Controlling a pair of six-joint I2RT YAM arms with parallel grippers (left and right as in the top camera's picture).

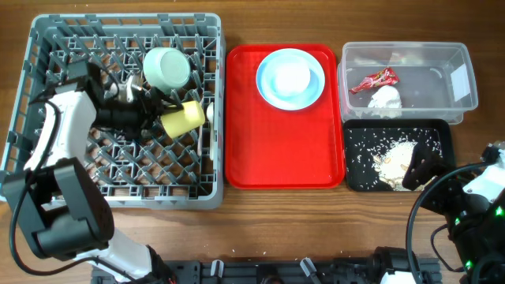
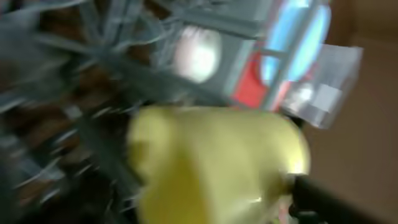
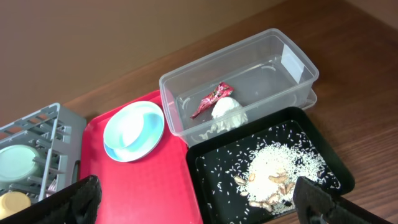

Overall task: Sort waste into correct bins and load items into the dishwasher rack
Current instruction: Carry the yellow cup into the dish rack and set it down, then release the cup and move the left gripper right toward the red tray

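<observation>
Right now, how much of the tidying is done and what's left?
Done: the wrapper and tissue lie in the clear tub, the rice is in the black tray, and the mint bowl sits in the rack. In hand: nothing; the left claw is opening at the yellow cup in the rack. Left: the blue plate waits on the red tray. I can't spot the fork, but a white spoon seems to stand in the rack.

The left arm [image 1: 59,130] had rounded white shells joined to bulky black housings. The right arm [image 1: 483,183] was mostly black with one white segment. Thin black cables [image 1: 412,225] looped beside it, and its fingers [image 3: 74,200] were matte black.
</observation>
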